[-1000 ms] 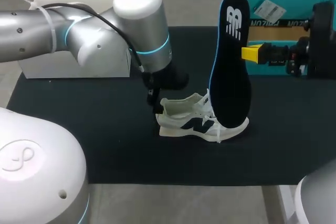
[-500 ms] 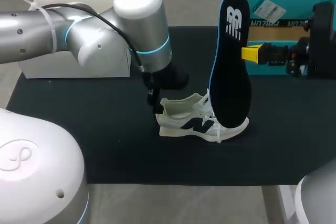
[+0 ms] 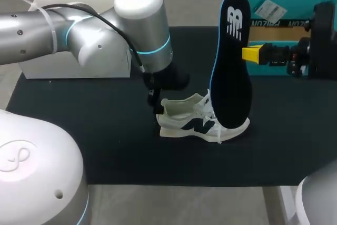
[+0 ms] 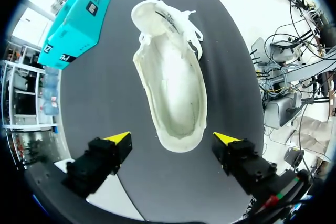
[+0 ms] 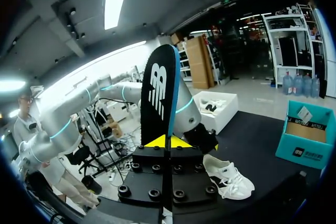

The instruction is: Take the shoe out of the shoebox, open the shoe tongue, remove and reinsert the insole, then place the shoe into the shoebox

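Found one shoe standing sole-down near the middle of the black mat, out of the shoebox, heel toward the left arm. Seen from the left wrist with the mouth spread wide, laces loose and the pale bed bare – no liner inside.

Found the left gripper poised over the heel end, jaws wide, one yellow tip to each side of the heel and neither touching it. Nothing held.

Noted one insole high above the shoe, dark, held on end above the mat with its lower end in front of the shoe's forefoot in the head view. Not touching. Gripped at one long edge by the right gripper, jaws closed narrow on the thin edge from both sides.

Located one teal shoebox at the far right corner, well apart from the shoe, open side up. Noted one pale box at the far left, behind the left arm, with something inside it that is too small to identify.

Judged progress: removal from the box, opening of the tongue and extraction of the insole done. Left to do – reinsertion of the insole and return of the shoe to the shoebox.
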Motion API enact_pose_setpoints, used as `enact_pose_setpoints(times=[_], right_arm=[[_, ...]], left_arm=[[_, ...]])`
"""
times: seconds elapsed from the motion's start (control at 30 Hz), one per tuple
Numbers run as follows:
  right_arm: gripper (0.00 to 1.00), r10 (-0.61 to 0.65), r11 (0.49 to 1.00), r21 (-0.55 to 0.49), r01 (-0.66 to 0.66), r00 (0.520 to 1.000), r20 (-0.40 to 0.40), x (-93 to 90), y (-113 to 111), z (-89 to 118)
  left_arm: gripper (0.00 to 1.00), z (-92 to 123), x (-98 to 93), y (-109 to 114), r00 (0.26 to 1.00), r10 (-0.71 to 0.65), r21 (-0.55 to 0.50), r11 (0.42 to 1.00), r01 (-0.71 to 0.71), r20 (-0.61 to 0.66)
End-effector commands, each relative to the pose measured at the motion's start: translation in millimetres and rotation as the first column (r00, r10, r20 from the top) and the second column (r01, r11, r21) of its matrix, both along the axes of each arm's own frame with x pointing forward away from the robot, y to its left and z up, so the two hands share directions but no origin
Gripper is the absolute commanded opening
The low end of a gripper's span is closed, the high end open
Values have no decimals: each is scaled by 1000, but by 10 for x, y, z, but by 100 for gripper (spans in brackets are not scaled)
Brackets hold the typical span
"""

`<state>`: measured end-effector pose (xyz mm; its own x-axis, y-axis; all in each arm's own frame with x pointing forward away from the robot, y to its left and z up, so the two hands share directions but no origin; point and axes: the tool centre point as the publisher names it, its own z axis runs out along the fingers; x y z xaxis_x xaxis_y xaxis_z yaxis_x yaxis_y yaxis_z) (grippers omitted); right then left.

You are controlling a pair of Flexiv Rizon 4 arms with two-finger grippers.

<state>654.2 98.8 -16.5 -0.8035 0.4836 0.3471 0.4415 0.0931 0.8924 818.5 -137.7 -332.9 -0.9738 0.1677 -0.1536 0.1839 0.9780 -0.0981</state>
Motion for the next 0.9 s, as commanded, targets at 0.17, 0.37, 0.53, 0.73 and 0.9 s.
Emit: enact_pose_setpoints(times=[0.17,0.37,0.53,0.73,0.9], right_arm=[[0,-152,986,-62,153,988,25,-123,13,-20],[0,-152,986,-62,153,988,25,-123,13,-20],[0,-152,986,-62,153,988,25,-123,13,-20],[0,-152,986,-62,153,988,25,-123,13,-20],[0,-152,986,-62,153,988,25,-123,13,-20]], left_arm=[[100,15,38,-141,999,27,-60,998,-30,-44],[100,54,43,-361,1000,3,-74,997,-5,-29],[100,-9,99,-603,1000,5,-91,996,-6,-10],[100,-141,207,-845,999,45,-108,993,-47,-16],[100,-222,265,-901,997,62,-110,992,-66,-40]])
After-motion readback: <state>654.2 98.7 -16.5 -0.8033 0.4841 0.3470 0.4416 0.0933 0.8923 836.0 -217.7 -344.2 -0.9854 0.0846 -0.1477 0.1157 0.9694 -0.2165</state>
